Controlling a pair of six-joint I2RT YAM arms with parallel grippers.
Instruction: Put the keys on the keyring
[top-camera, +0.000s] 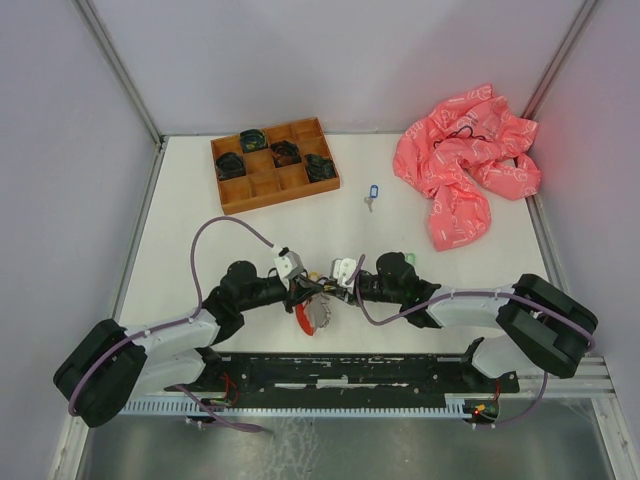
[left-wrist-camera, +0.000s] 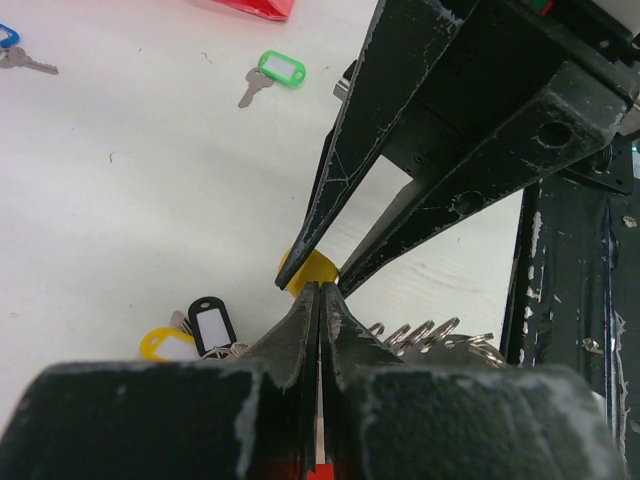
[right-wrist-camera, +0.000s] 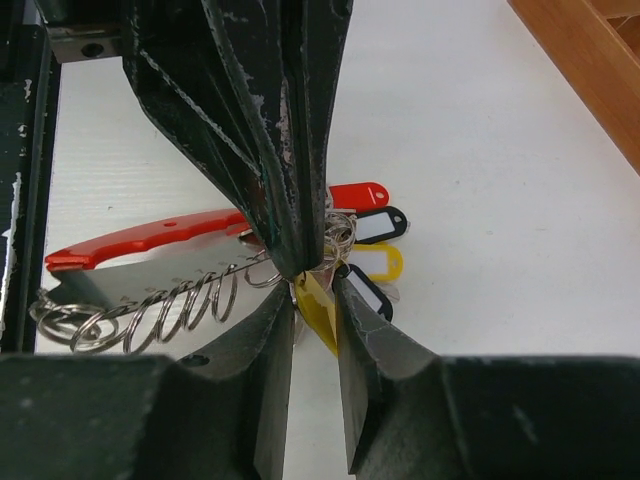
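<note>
The keyring, with tagged keys bunched on it, is held up above the near middle of the worktop, where both my sets of fingers are meeting over it. My left fingers are clenching tight right at its wire; whether they are actually pinching it, I cannot tell. My right fingers are closing on a yellow-tagged key next to the ring. Threading appears to be the step in hand. Next, I judge, the key's hole needs working along the wire. A green key and a blue key are lying well apart.
</note>
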